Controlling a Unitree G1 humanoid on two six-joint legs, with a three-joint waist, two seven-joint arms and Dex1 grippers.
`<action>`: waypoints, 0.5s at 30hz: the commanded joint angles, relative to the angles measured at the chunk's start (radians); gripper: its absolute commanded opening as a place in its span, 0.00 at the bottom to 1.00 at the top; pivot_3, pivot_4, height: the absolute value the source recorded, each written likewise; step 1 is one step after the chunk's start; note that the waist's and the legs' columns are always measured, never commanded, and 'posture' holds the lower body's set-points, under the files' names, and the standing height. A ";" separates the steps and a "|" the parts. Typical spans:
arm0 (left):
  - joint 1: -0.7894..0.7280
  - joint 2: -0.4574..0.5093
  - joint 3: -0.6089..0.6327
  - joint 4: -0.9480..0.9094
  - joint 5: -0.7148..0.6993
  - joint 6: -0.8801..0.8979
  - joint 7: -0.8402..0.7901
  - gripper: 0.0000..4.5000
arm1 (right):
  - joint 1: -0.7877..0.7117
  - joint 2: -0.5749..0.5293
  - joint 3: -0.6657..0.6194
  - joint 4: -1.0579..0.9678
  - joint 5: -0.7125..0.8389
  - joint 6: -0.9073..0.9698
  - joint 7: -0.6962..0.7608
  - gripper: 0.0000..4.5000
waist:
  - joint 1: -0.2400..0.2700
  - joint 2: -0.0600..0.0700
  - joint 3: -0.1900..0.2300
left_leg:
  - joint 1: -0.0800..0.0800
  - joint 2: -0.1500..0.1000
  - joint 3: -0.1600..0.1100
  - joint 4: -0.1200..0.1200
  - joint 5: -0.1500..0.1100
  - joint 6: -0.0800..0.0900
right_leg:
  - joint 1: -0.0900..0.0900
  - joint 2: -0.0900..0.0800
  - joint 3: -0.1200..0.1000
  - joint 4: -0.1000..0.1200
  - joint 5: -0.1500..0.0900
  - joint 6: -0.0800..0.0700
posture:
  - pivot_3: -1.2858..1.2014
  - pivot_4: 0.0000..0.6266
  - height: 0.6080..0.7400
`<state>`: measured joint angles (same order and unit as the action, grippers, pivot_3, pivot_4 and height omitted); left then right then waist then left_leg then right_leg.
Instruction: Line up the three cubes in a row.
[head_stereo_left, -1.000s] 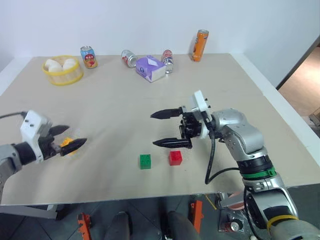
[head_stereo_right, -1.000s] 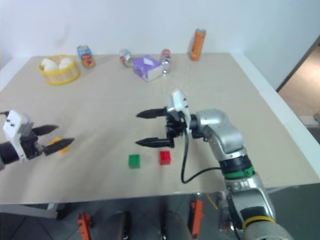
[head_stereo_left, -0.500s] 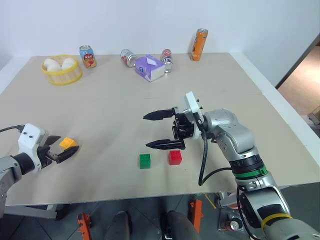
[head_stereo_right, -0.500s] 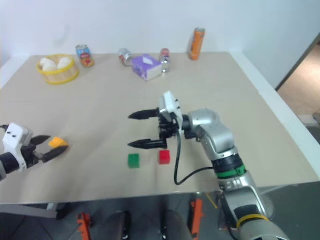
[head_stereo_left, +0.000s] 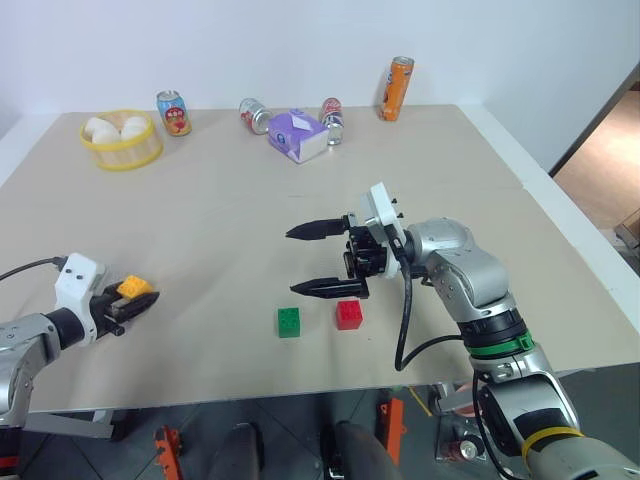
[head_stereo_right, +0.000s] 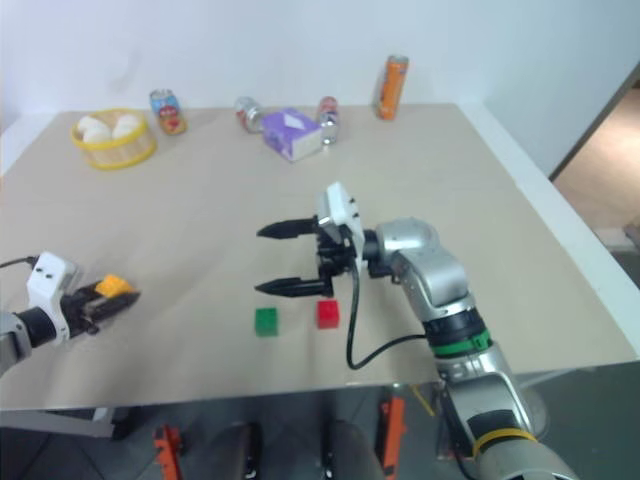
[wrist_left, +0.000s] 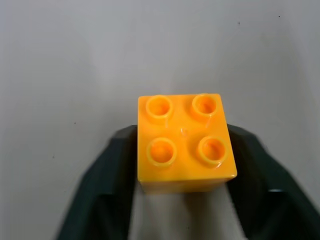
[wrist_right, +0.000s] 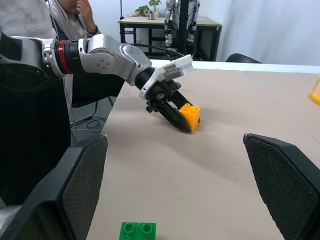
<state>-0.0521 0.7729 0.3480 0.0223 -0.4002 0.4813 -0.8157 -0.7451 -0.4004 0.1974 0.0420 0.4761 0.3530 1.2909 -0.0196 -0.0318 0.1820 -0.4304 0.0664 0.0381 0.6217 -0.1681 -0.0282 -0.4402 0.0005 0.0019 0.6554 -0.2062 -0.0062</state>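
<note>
Sitting nearest the front edge of the table (head_stereo_left: 520, 160), at lower centre of the left eye view, are the green cube (head_stereo_left: 289, 322) and the red cube (head_stereo_left: 349, 315), side by side with a small gap, the green one to the left. Neither is touched by a gripper.

At lower left of the same view, the left gripper (head_stereo_left: 133, 301) has its two black fingers clamped on the orange cube (head_stereo_left: 135, 288), which sits low against the tabletop, well apart from the other two cubes. The left wrist view shows this grip closely: the orange cube, studs up, is squeezed between one finger (wrist_left: 107, 185) on each flank.

Just above the red cube, at centre frame, the right gripper (head_stereo_left: 315, 259) hovers over the table, pointing toward the left of the picture, jaws spread wide and holding nothing; its lower finger ends just above the green cube.

Farther back, along the upper part of the frame, stand a yellow basket (head_stereo_left: 122, 153) with white round things at upper left, a small can (head_stereo_left: 174, 113) beside it, then a tipped can (head_stereo_left: 254, 116), a purple box (head_stereo_left: 300, 135), another can (head_stereo_left: 332, 120), and a tall orange can (head_stereo_left: 399, 88).

The right wrist view also shows a person (wrist_right: 75, 15) sitting beyond the table's edge.
</note>
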 joint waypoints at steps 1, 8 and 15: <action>-0.021 0.009 -0.007 -0.007 -0.006 -0.031 -0.029 0.30 | -0.005 -0.013 -0.029 -0.041 0.018 0.005 -0.003 1.00 | 0.000 0.000 0.000 | 0.000 0.000 0.000 0.000 0.000 0.000 | 0.000 0.000 0.000 0.000 0.000 0.000 | 0.52 0.24 1.00; -0.080 0.047 -0.146 -0.129 -0.047 -0.063 -0.259 0.30 | 0.050 -0.106 -0.061 -0.120 0.059 0.057 0.022 1.00 | 0.003 -0.001 0.000 | -0.001 -0.001 0.001 0.000 0.000 0.000 | 0.000 -0.001 0.001 0.000 0.000 0.000 | 0.52 0.24 1.00; -0.183 0.029 -0.403 -0.141 0.050 -0.164 -0.409 0.30 | 0.143 -0.192 -0.077 -0.219 0.066 0.109 -0.012 1.00 | -0.002 0.000 0.000 | 0.000 -0.001 0.003 0.001 0.000 0.000 | 0.000 0.002 0.008 0.000 0.000 0.001 | 0.52 0.24 1.00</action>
<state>-0.2139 0.8035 -0.0279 -0.1170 -0.3717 0.3535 -1.1990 -0.6065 -0.5852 0.1465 -0.1264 0.5265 0.4520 1.2928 -0.0217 -0.0322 0.1816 -0.4298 0.0653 0.0413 0.6222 -0.1680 -0.0282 -0.4403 0.0032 0.0106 0.6555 -0.2061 -0.0052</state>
